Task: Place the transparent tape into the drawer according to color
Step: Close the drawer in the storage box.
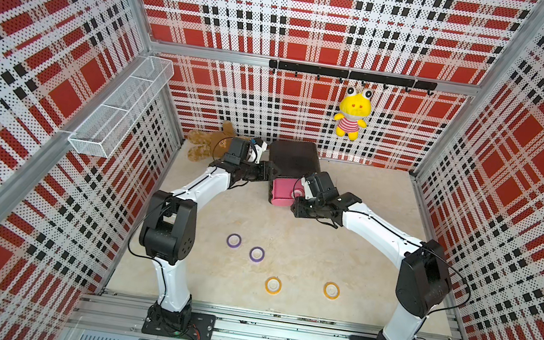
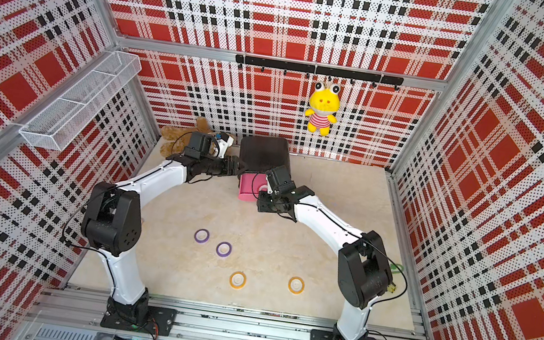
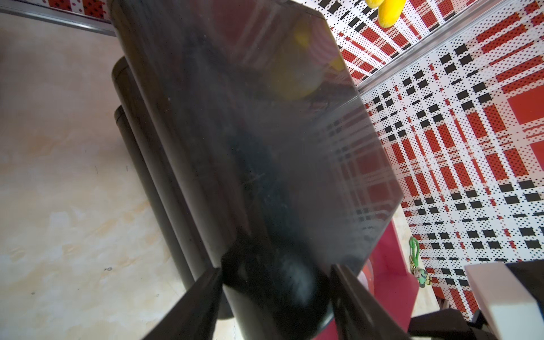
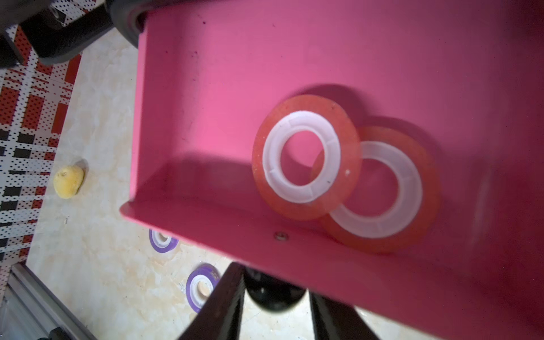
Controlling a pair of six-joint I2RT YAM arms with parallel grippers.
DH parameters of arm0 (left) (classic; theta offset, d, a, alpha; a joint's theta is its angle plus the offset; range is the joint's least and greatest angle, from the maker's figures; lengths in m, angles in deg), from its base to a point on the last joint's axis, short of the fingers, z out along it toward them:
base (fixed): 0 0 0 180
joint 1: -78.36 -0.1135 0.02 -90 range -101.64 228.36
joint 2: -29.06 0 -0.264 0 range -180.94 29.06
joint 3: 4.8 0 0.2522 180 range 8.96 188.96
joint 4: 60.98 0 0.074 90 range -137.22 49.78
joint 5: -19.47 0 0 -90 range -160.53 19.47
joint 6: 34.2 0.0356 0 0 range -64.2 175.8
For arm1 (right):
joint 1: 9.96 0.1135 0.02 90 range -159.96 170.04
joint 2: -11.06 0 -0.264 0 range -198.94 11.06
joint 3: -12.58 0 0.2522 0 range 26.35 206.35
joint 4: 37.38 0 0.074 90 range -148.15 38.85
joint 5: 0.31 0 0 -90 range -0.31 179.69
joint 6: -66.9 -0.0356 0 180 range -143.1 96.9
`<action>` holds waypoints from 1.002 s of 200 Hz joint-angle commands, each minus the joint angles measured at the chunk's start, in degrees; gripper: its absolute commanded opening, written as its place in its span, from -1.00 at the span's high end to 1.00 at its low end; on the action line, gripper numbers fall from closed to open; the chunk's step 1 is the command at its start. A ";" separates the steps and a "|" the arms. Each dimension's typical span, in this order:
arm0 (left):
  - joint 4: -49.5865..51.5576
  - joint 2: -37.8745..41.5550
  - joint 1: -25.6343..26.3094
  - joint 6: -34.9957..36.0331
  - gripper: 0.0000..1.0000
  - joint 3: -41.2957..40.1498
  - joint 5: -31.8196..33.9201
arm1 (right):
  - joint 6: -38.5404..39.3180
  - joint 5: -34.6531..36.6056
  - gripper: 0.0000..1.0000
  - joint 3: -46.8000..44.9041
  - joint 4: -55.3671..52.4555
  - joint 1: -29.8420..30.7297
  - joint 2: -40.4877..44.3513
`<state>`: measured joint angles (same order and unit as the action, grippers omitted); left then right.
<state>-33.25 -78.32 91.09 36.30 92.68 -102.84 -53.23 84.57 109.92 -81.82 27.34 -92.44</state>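
The black chest (image 1: 294,159) stands at the back, with one pink drawer (image 4: 212,88) pulled out toward me. Two red tape rings (image 4: 306,157) (image 4: 381,191) lie overlapping inside it. My right gripper (image 4: 275,282) is shut on that drawer's black knob (image 4: 273,297). My left gripper (image 3: 276,268) is closing on the chest's left front corner (image 3: 265,282). Two purple tape rings (image 1: 233,240) (image 1: 257,254) and two orange ones (image 1: 273,285) (image 1: 331,290) lie flat on the table nearer the arm bases.
A brown teddy (image 1: 206,144) lies left of the chest, behind my left wrist. A yellow plush (image 1: 352,113) hangs from a hook rail (image 1: 350,75) on the back wall. A wire basket (image 1: 122,108) juts from the left wall. A green keychain (image 2: 396,269) lies by the right wall.
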 commanded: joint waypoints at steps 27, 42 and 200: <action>1.93 -2.20 0.21 1.13 -0.28 -0.05 0.06 | -1.14 1.94 0.17 2.14 1.94 -0.30 -1.17; 1.85 -2.15 0.15 1.14 -0.27 0.04 -0.14 | -1.07 2.34 0.17 3.49 1.56 -0.30 -1.41; 1.93 -2.24 -0.07 1.33 -0.23 -0.05 -1.61 | -0.46 5.60 0.14 17.23 -1.71 -0.82 -8.79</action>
<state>-33.33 -78.38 90.77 36.45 92.68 -103.89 -54.08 89.75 124.49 -84.38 26.44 -99.83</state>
